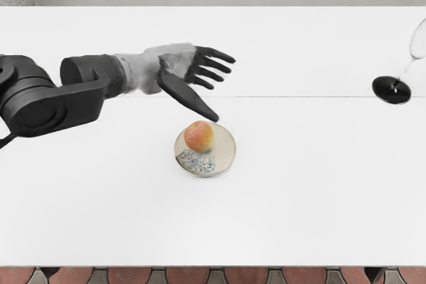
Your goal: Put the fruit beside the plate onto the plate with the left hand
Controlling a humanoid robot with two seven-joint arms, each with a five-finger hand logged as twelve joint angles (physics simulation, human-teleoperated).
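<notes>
A round orange-red fruit (199, 136) sits on the small beige plate (225, 151), toward its upper left part. The plate has a blue-grey pattern at its front. My left hand (203, 78) comes in from the picture's left and hovers above and behind the plate. Its fingers are spread and hold nothing. The thumb points down toward the plate's far rim, just above the fruit, without touching it. The right arm does not show.
A wine glass (403, 71) with a dark base stands at the table's far right. The white table (319, 197) ends in a front edge near the bottom of the picture, with a tiled floor below.
</notes>
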